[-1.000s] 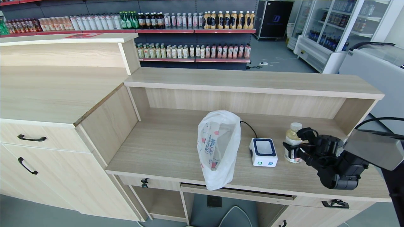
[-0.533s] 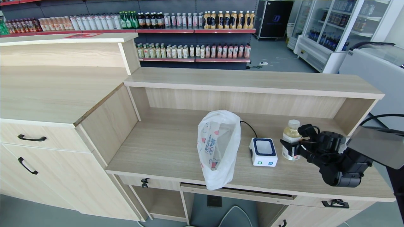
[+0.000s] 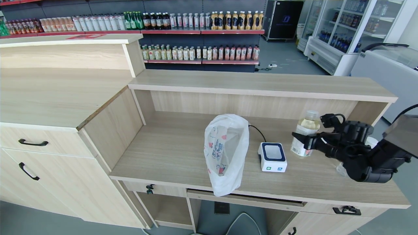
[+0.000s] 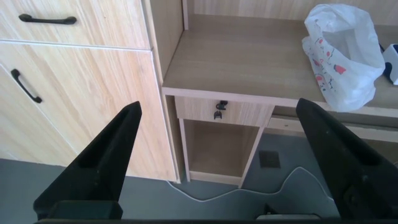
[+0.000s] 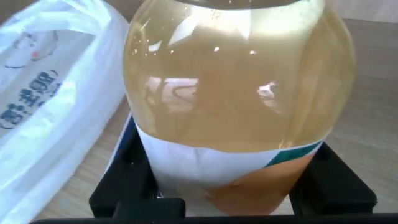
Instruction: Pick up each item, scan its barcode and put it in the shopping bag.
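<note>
shop checkout surface [image 3: 183,153]. right claw [image 3: 308,138] clamped round bottle [image 3: 307,125], held above surface just right of scanner [image 3: 272,156]. step: scanning. next likely needs barcode turned toward scanner window, then shopping bag [image 3: 225,150].

The clear plastic bottle of pale amber drink [image 3: 308,125] has a white cap and a white-and-orange label with a teal edge. The white plastic shopping bag [image 3: 226,153] bears a red, pink and blue print. The white box scanner [image 3: 272,156] has a dark blue frame round a pale window, with green and blue marks in front. The wood-grain worktop [image 3: 169,153] is pale beige. The right claw [image 3: 301,139] and left claw [image 4: 219,109] are black.
</note>
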Robot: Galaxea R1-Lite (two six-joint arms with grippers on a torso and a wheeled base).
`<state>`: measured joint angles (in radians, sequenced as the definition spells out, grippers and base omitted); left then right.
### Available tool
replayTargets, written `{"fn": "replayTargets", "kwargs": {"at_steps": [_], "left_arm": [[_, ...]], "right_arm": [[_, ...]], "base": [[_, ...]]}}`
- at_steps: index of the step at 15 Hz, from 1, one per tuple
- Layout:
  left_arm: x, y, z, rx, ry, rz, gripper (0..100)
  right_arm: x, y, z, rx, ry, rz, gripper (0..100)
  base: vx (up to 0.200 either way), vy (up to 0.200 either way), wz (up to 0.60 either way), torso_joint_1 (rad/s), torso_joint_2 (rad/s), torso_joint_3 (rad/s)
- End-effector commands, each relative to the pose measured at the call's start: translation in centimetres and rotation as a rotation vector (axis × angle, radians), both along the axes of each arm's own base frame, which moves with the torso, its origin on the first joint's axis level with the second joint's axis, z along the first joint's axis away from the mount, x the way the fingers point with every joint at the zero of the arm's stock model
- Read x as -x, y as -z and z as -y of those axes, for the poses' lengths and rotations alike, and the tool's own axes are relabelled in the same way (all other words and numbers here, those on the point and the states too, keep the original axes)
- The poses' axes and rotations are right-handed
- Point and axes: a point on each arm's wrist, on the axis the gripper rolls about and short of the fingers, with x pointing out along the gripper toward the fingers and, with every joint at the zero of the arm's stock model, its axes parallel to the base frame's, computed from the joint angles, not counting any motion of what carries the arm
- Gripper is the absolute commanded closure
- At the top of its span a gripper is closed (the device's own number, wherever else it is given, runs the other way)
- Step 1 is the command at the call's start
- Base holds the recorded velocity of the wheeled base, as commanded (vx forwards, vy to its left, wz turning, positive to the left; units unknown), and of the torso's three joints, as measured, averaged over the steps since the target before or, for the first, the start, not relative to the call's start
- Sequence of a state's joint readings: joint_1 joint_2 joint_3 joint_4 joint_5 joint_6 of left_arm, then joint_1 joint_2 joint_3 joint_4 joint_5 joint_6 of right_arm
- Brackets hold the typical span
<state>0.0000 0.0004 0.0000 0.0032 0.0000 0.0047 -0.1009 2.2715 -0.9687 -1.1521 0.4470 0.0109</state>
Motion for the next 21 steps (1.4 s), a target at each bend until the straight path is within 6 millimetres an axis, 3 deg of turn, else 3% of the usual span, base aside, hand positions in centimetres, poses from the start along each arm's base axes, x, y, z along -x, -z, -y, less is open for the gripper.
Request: {"fn": "replayTargets", "kwargs": {"at_steps": [1, 3, 7, 11, 16, 21], "left_arm": [[0.0, 0.0, 0.0, 0.000, 0.000, 0.001, 0], [0.0, 0.0, 0.0, 0.000, 0.000, 0.001, 0], [0.0, 0.0, 0.0, 0.000, 0.000, 0.001, 0], [0.0, 0.0, 0.0, 0.000, 0.000, 0.001, 0], [0.0, 0.0, 0.0, 0.000, 0.000, 0.001, 0], [0.0, 0.0, 0.0, 0.000, 0.000, 0.001, 0]], "right_arm": [[5.0, -11.4, -0.6, -0.178, -0.236, 0.056, 100], [8.4, -15.3, -1.2, -0.261, -0.466, 0.042, 100], [14.1, -18.6, -2.2, -0.358, -0.784, -0.069, 100], [17.7, -19.4, -2.9, -0.362, -0.947, -0.147, 100], [20.5, -20.5, -4.2, -0.433, -0.990, -0.236, 100], [22.5, -18.8, -5.4, -0.464, -1.020, -0.292, 100]], "base": [[0.000, 0.000, 0.00, 0.000, 0.00, 0.000], [0.000, 0.000, 0.00, 0.000, 0.00, 0.000], [0.000, 0.000, 0.00, 0.000, 0.00, 0.000], [0.000, 0.000, 0.00, 0.000, 0.00, 0.000], [0.000, 0.000, 0.00, 0.000, 0.00, 0.000], [0.000, 0.000, 0.00, 0.000, 0.00, 0.000]]}}
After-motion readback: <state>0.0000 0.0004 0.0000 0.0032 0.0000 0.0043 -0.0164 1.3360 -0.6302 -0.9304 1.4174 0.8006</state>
